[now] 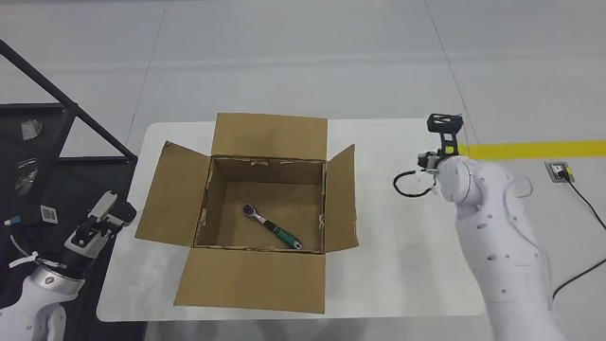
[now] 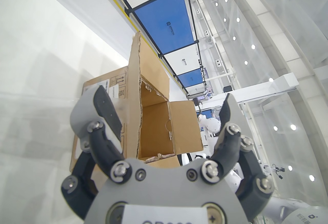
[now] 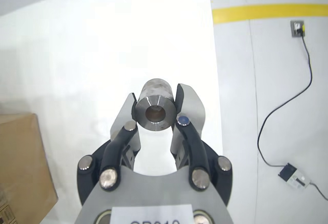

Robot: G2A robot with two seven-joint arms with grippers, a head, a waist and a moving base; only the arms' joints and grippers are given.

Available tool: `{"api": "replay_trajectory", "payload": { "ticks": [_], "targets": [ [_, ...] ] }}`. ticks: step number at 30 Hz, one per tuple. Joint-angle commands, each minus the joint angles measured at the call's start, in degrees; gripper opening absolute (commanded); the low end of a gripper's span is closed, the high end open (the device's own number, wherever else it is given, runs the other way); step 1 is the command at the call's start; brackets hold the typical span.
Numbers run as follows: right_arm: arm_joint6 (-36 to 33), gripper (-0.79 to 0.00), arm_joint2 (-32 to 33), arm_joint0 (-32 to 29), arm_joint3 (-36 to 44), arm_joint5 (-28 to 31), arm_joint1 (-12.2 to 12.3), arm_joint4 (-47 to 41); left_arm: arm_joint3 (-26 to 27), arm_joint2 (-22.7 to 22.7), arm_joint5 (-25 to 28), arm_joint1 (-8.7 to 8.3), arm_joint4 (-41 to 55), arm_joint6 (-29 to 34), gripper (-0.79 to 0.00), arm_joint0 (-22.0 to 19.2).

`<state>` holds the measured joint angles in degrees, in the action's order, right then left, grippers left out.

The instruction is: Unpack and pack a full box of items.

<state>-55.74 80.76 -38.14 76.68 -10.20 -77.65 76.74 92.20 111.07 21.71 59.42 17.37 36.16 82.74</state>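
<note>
At far left we see the left claw (image 1: 112,211), just off the edge of the white table (image 1: 398,265), its fingers (image 2: 106,107) spread wide and holding nothing. Just ahead of it stands the open cardboard box (image 1: 251,282), all four flaps folded outward. A ratchet wrench (image 1: 272,225) with a green grip lies on the box floor. Across the box from that claw, over bare tabletop, the right claw (image 3: 156,97) is clamped on a short steel cylinder (image 3: 155,109) with a bored end; the box sits apart from it.
</note>
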Motion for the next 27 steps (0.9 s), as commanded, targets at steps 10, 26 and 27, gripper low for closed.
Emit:
{"api": "replay_trajectory", "payload": {
  "ticks": [10, 26, 27],
  "targets": [
    [-1.4, -0.785, -12.2, -3.2, 28.9, 8.6, -0.9, 1.6, 0.0, 0.0, 0.0, 0.0, 0.0, 0.0, 0.0, 0.0],
    [0.5, -0.785, -42.9, 26.0, -13.9, 26.0, -11.7, -24.2, 0.0, 0.0, 0.0, 0.0, 0.0, 0.0, 0.0, 0.0],
    [1.2, -0.785, -44.3, 27.1, -17.0, 26.5, -12.7, -25.7, 0.0, 0.0, 0.0, 0.0, 0.0, 0.0, 0.0, 0.0]
  ]
}}
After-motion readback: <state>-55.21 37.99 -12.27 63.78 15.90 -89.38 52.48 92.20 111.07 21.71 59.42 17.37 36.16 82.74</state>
